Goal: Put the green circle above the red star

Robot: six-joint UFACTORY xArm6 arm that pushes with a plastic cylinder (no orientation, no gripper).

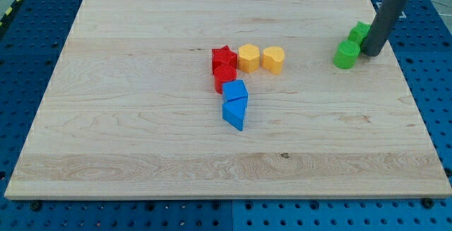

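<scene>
One small bright green cylindrical circle block point(346, 54) seen at the wooden board's point(141, 146) right, well apart from the red star block point(224, 57), my tip point(370, 53) set just beside it, no gripper fitted, second green block point(359, 32) behind

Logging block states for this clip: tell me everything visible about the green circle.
The green circle is a short, bright green cylinder, plastic-looking, standing upright on the wooden board at the view's upper right. Another green block sits just behind it, apparently touching. My tip is beside its right, very close or touching. It lies far right of the red star.
</scene>
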